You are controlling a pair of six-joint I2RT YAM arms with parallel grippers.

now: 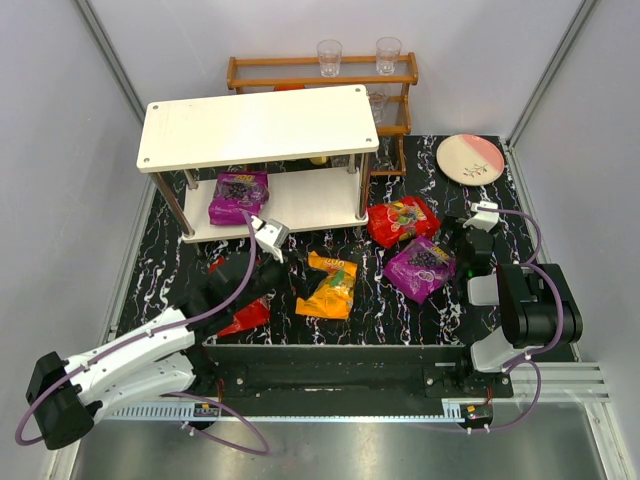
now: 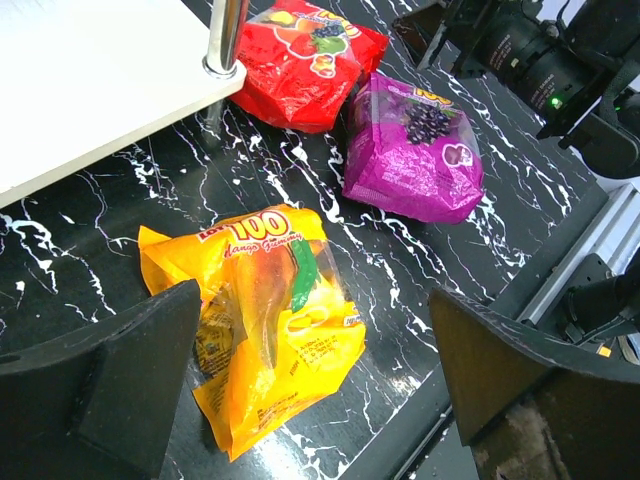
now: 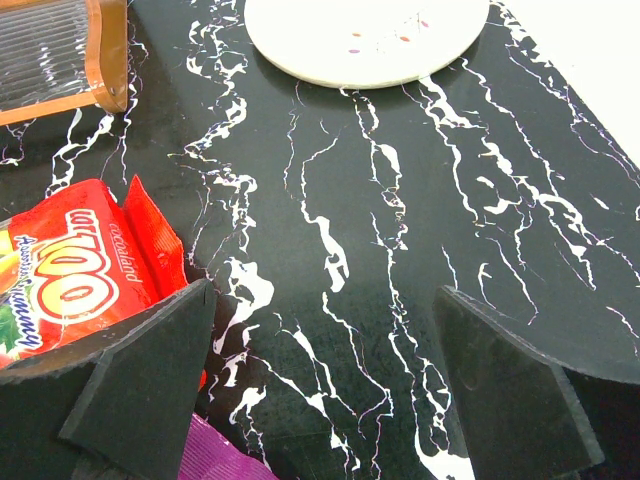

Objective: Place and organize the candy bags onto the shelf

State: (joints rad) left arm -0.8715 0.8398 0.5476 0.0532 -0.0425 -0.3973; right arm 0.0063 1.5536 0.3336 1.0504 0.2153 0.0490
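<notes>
The white two-tier shelf (image 1: 258,125) stands at the back left, and its lower board shows in the left wrist view (image 2: 90,80). One purple candy bag (image 1: 238,196) lies on the lower board. On the table lie a red bag (image 1: 402,221), a purple bag (image 1: 421,268) and an orange bag (image 1: 332,285). A second red bag (image 1: 245,315) is partly hidden under my left arm. My left gripper (image 1: 283,278) is open and empty high above the orange bag (image 2: 265,330). My right gripper (image 1: 455,235) is open and empty over bare table, to the right of the red bag (image 3: 70,280).
A brown wooden rack (image 1: 325,85) with clear glasses stands behind the shelf. A pink and white plate (image 1: 470,158) lies at the back right, ahead of my right gripper (image 3: 322,290). White walls close in both sides. A black rail runs along the near edge.
</notes>
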